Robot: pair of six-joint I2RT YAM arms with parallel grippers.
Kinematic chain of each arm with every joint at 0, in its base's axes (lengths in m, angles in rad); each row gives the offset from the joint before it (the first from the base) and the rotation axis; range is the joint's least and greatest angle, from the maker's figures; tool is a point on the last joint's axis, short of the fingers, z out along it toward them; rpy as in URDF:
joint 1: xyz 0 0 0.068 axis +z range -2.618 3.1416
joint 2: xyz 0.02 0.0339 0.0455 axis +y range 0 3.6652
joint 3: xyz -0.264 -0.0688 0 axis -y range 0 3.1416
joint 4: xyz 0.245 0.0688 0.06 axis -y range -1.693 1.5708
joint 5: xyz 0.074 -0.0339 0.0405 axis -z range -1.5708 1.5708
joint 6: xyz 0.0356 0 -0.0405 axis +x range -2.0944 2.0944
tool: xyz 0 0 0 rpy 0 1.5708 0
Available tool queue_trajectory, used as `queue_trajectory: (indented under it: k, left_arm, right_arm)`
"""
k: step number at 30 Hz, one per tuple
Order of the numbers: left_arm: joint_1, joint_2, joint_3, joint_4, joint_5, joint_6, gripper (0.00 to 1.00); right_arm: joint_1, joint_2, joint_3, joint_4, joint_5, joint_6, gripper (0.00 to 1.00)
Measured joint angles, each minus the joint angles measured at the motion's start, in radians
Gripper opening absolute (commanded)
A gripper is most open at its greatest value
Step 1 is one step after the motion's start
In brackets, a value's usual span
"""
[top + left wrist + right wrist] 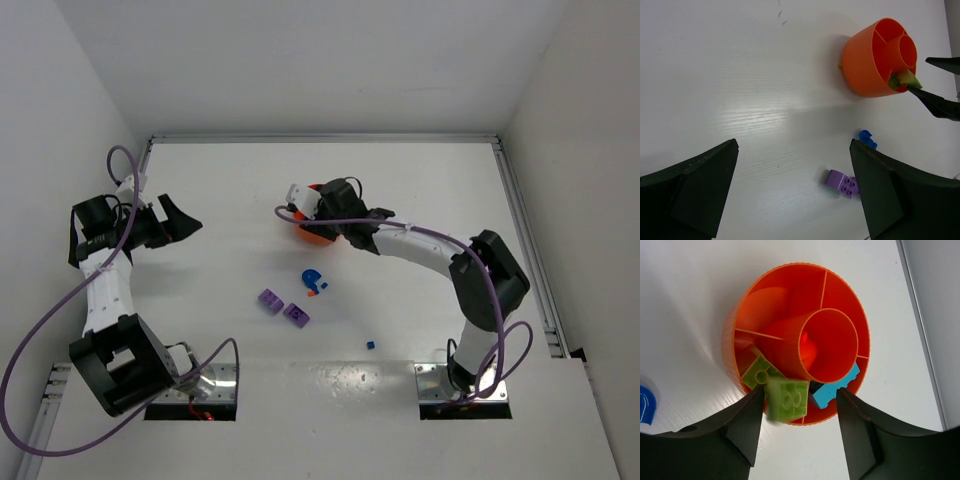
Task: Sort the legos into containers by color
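The orange bowl stands at the table's middle; it also shows in the left wrist view and the right wrist view. My right gripper hangs open right over it. A blurred lime brick lies loose between its wide-apart jaws, over the near wedge. Another lime brick and a teal brick lie in wedges, and an orange piece lies in the central cup. My left gripper is open and empty at the far left.
Two purple bricks, a rounded blue brick, a tiny orange piece and a tiny blue piece lie on the table in front of the bowl. A metal rail runs along the right edge.
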Motion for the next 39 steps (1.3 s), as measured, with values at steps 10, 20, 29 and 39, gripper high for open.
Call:
queue_trajectory:
  k: [10,20,29,39]
  left_arm:
    - [-0.029,-0.035,0.0,-0.011,-0.011,0.055,1.0]
    - [-0.242,-0.056,0.047,-0.156,-0.108,0.26,0.93]
    - [-0.463,-0.05,0.073,-0.181,-0.286,0.288,0.85]
    - [-0.51,-0.084,0.045,-0.134,-0.417,0.236,0.87]
  right_arm:
    - [-0.008,-0.077,-0.003,-0.051,0.011,0.077,0.54]
    - [-0.192,-0.317,-0.084,-0.183,-0.048,0.225,0.53]
    - [-0.352,-0.377,-0.264,-0.331,-0.22,0.364,0.53]
    - [-0.374,-0.344,-0.169,-0.309,-0.415,0.549,0.53]
